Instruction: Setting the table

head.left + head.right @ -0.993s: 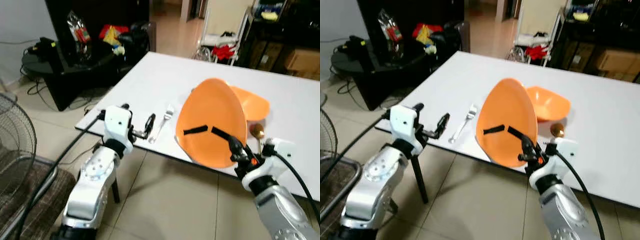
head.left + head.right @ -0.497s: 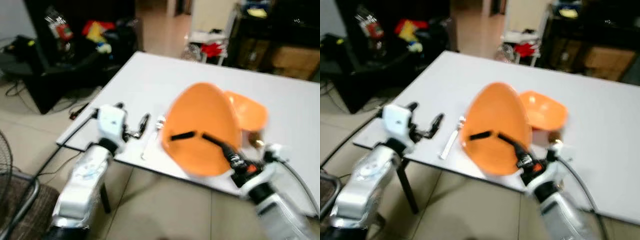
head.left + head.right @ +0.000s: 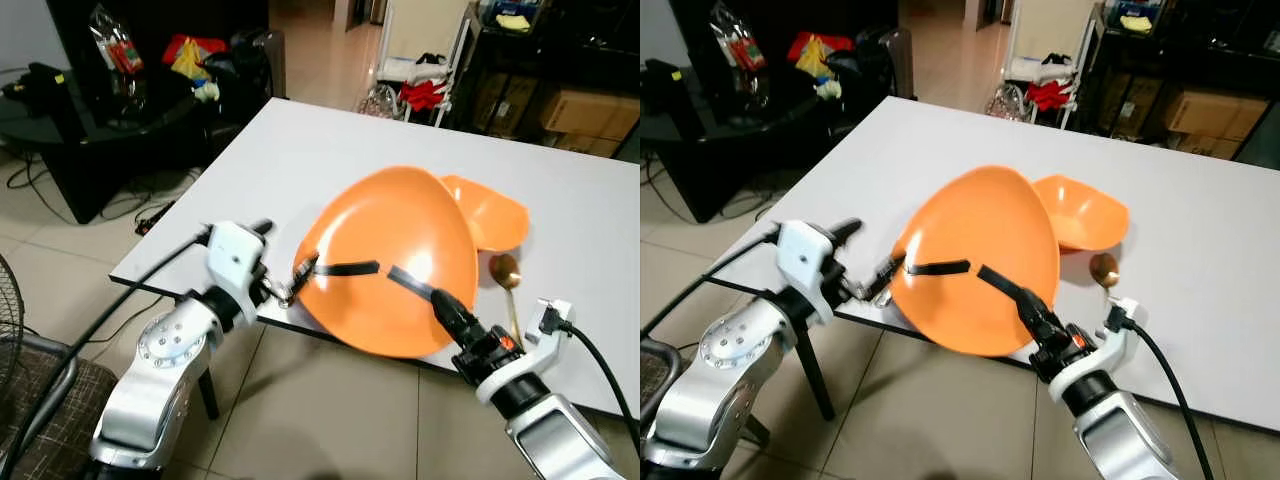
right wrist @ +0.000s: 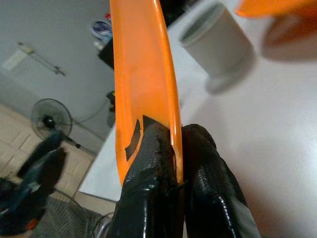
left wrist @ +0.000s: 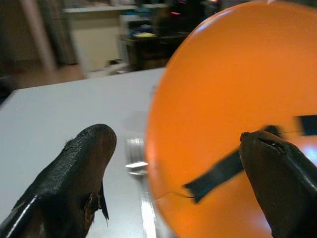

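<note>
My right gripper (image 4: 171,163) pinches the round orange plastic plate (image 3: 390,255) by its rim, tilted for laying down (left gripper (image 5: 173,183) spread, moving).

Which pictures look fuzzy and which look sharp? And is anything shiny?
Left eye view: sharp; the orange plate has soft glare near its right rim, and the spoon gleams. Left wrist view: the black fingers are crisp close up, but the fork and room behind are blurry. Right wrist view: the fingers pinching the plate's edge are sharp; the grey cup and fan are out of focus.
</note>
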